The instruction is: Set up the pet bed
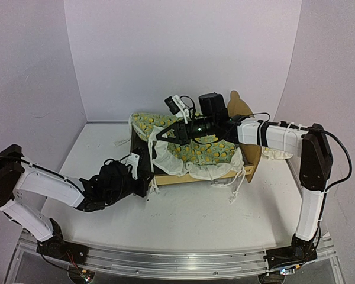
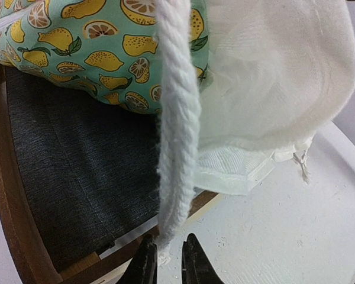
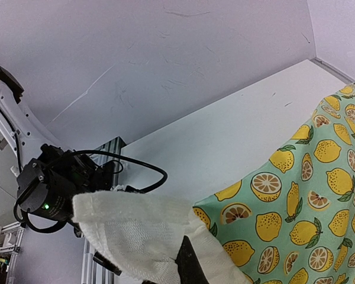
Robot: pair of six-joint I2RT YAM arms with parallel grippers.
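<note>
As the blanket [image 1: 204,152] is apparently being spread over the bed [image 1: 241,107], toward the table's [image 1: 183,225] back edge, its hem is being clenched by the right gripper [image 1: 160,135] and the left gripper [image 2: 169,266] is closing on a cord.

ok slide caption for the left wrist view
Left gripper closes on a white cord running past the lemon-print blanket and grey mattress pad.

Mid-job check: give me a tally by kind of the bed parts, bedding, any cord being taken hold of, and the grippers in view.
Bed frame: 1
Mattress pad: 1
Lemon-print blanket: 1
White cord the left gripper is closing on: 1
Grippers: 2, left gripper and right gripper
Total: 6
</note>
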